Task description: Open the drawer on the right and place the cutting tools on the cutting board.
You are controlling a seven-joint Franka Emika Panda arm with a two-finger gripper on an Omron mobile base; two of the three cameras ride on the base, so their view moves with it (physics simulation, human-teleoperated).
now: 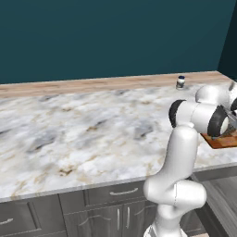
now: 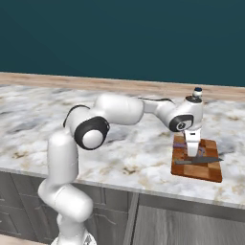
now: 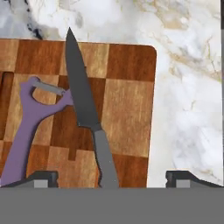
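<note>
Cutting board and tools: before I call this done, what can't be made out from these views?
- Cutting board: in the left base view, mostly hidden behind the arm's elbow and cut by the right edge.
- Peeler: handle end leaves the hand view's bottom edge.
- Knife: in the hand view, partly covered by the end effector.
- Drawer: contents below the frame.

Flat, even rendered light is covering all views, with no glare or hot spots showing on the marble counter [image 1: 83, 129]. Soft shadows are lying under the arm [image 2: 115, 112] and faintly beside the knife [image 3: 83, 100] on the cutting board [image 3: 127, 109]. Base views are looking slightly soft and low-res; hand view is staying sharp, with no edge distortion showing.
</note>
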